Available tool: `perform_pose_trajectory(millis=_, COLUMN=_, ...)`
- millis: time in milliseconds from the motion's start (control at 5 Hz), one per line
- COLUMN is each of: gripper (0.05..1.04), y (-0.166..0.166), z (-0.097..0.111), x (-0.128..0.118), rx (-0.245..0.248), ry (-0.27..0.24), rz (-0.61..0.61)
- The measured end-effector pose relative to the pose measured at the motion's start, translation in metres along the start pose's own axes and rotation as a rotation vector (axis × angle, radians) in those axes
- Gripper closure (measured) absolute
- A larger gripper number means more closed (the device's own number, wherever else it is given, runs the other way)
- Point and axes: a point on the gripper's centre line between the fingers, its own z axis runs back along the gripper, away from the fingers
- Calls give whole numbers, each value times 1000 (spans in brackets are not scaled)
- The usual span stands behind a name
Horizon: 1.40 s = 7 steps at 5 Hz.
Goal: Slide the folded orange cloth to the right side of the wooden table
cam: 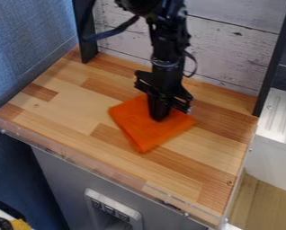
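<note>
One folded orange cloth (144,136) lies near the middle of the wooden surface (67,112). The black claw (159,118) points down at it, its tip about the cloth's centre; I cannot tell whether it is open or closed. Behind them, a pale plank wall (226,54) stands between two dark posts (273,65).

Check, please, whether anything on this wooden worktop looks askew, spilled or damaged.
Nothing looks spilled or damaged. Slightly odd: the folded orange cloth under the tool lies askew to the edges of the wooden worktop, and its layers do not quite line up on the left side.
</note>
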Motion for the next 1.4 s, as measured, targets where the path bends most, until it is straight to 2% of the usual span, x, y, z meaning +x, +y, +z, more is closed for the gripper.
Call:
perform_pose_trajectory(millis=200, gripper=1020, y=-19, z=0, x=7, rx=-12, ry=-6, rz=44)
perform_pose_trajectory(millis=600, gripper=1020, y=-41, z=0, x=16, rx=-42, ry=12, rz=123)
perform_pose_trajectory(millis=1000, gripper=995, y=-60, z=1, x=27, rx=-50, ry=41, rz=169)
perform_pose_trajectory(millis=1200, gripper=839, y=-67, z=7, x=27, rx=-47, ry=67, rz=172)
perform_pose_trajectory(millis=1400, gripper=579, y=-57, z=12, x=21, rx=-37, ry=92, rz=162)
